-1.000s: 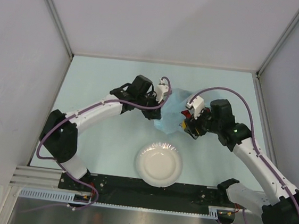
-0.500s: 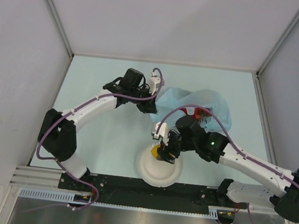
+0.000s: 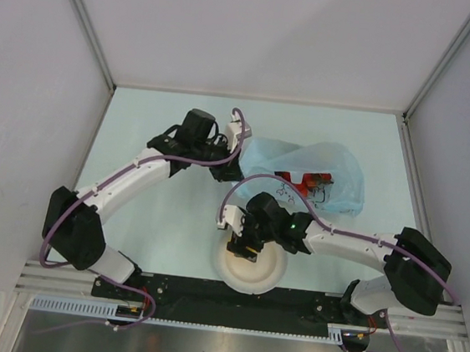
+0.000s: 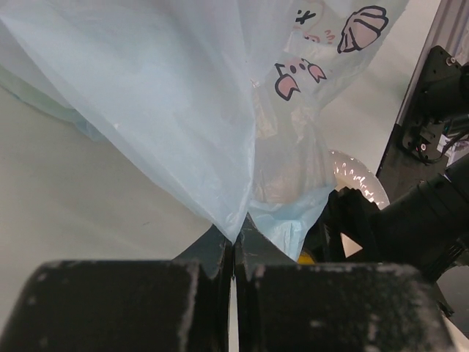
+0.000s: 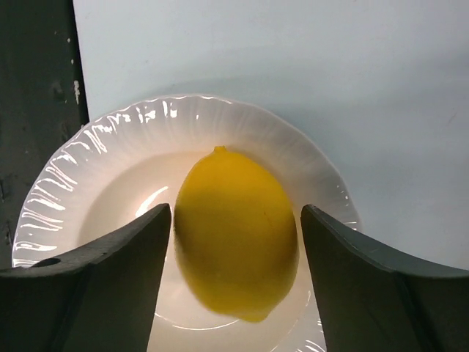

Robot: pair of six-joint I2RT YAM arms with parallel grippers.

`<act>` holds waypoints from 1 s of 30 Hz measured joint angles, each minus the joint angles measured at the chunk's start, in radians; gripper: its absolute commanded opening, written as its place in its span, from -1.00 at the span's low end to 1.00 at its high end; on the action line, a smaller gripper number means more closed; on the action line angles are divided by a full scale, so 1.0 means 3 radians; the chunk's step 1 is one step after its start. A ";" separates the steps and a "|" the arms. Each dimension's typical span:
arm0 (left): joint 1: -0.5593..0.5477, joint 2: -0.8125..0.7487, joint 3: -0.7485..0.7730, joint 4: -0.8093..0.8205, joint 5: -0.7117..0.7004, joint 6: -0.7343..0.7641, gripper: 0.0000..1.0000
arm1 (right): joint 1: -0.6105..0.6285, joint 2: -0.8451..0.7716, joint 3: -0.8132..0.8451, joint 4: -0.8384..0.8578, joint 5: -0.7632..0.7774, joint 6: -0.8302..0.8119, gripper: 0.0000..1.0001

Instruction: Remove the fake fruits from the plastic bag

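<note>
The light-blue plastic bag (image 3: 303, 168) with a cartoon print lies at the table's middle right; red fruit (image 3: 305, 183) shows through it. My left gripper (image 3: 234, 166) is shut on the bag's left edge, and the left wrist view shows the film (image 4: 168, 95) pinched between the fingertips of that gripper (image 4: 233, 238). My right gripper (image 3: 241, 246) hangs over the white bowl (image 3: 268, 276). In the right wrist view this gripper (image 5: 236, 213) is open, with the yellow lemon (image 5: 236, 235) between its fingers over the bowl (image 5: 110, 147). The other fruits are in the bag.
The bowl stands close to the near edge, just in front of the black base rail (image 3: 205, 299). Grey walls close off the table at the left, back and right. My right arm (image 4: 410, 220) and the bowl (image 4: 359, 180) show beyond the bag in the left wrist view.
My right gripper came out of the bag with the lemon, moved down over the bowl and opened. My left gripper kept hold of the bag's edge.
</note>
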 measured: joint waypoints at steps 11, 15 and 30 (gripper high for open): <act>0.0000 -0.0028 -0.0118 0.0009 0.0027 -0.0031 -1.00 | -0.0020 -0.0739 0.0264 -0.0524 0.0137 -0.0056 0.48; 0.0001 -0.0006 -0.0067 -0.0052 0.0006 -0.0017 -1.00 | -0.0384 -0.1362 0.0573 -0.0633 0.0242 0.0055 0.05; -0.0003 0.0100 0.0937 -0.0753 0.0210 0.0329 -0.99 | -0.1970 -0.0317 0.0659 -0.0532 -0.0125 -0.0177 -0.60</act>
